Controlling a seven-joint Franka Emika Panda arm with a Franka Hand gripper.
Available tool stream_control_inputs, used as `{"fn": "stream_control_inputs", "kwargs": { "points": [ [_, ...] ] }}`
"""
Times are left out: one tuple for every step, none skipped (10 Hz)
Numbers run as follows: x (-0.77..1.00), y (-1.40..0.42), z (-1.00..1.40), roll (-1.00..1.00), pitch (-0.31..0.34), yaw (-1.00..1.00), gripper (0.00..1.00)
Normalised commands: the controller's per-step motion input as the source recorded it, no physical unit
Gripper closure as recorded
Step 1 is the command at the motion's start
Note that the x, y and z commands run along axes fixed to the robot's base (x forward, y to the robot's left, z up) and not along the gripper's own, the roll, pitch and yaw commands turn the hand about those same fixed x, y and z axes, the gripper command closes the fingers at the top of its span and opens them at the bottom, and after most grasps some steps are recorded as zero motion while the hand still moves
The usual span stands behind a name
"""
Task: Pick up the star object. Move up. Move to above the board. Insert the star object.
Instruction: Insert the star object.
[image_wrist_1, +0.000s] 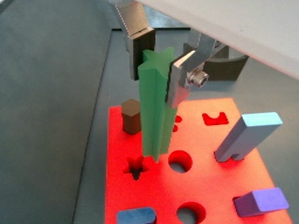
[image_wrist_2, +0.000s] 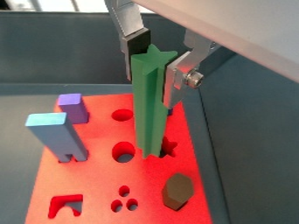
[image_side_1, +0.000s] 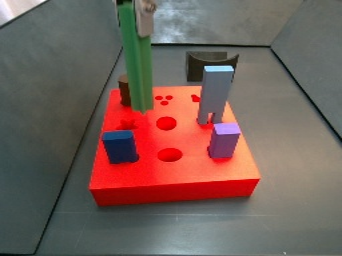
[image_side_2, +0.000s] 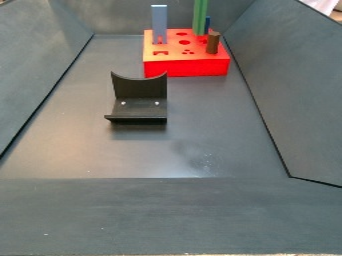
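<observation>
- I see the gripper (image_wrist_1: 163, 54) above the board (image_wrist_1: 216, 156), its fingers (image_wrist_2: 177, 77) clamped on the top of the rod (image_wrist_2: 149, 101).
- Rod stands upright, its lower end above the board, beside the star hole (image_wrist_1: 139, 168).
- Grey-blue pillar (image_side_1: 215, 95) stands in the board.

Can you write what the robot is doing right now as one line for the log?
gripper: shut on star object | position: above board | star object: upright, lower end above board, beside star hole | phase: move to star hole
</observation>
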Motion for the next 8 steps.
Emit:
{"fn": "stream_control_inputs", "kwargs": {
  "points": [
    [-0.18,-0.07,-0.21,0.00,-0.013,0.00,1.00],
    [-0.21,-0.13,-0.27,0.01,-0.020,0.00,1.00],
    [-0.20,-0.16,-0.18,0.02,0.000,0.00,1.00],
    [0.00,-0.01,-0.03,0.00,0.000,0.00,1.00],
    [0.00,-0.09,-0.09,0.00,0.000,0.00,1.00],
    [0.00,-0.06,-0.07,0.00,-0.011,0.00,1.00],
    [0.00,0.00,-0.04,0.00,0.000,0.00,1.00],
    [-0.01,-0.02,-0.18,0.00,0.000,0.00,1.00]
  ]
}}
